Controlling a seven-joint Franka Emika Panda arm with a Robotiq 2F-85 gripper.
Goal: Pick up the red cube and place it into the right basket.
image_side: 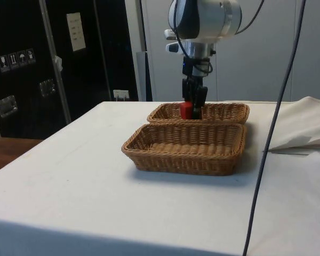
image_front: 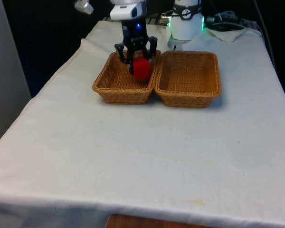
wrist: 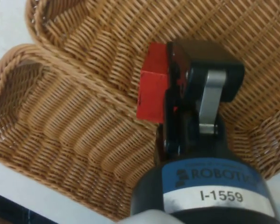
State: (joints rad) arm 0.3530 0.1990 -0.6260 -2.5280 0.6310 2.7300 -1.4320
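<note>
**Red cube held over the left-hand basket**

The red cube (image_front: 141,68) is sitting at the fingers of the gripper (image_front: 137,66), gripped by no more than an edge. In the wrist view the cube (wrist: 152,89) is pressing flat against one black finger (wrist: 173,93), and most of its body is sticking out past that finger. The gripper is almost fully closed and is holding nothing else.

In the front view the gripper is hanging over the basket on that view's left (image_front: 115,85), above its far right part and close to the rim it shares with the other basket. The cube is looking raised off the woven floor rather than lying on it. In the side view the cube (image_side: 186,110) is showing just above the rim of the far basket (image_side: 165,113), with the gripper (image_side: 192,109) pointing straight down.

The two wicker baskets are standing side by side, rims touching, on the white cloth (image_front: 133,152). The basket on the front view's right (image_front: 213,76) is holding nothing.
</note>
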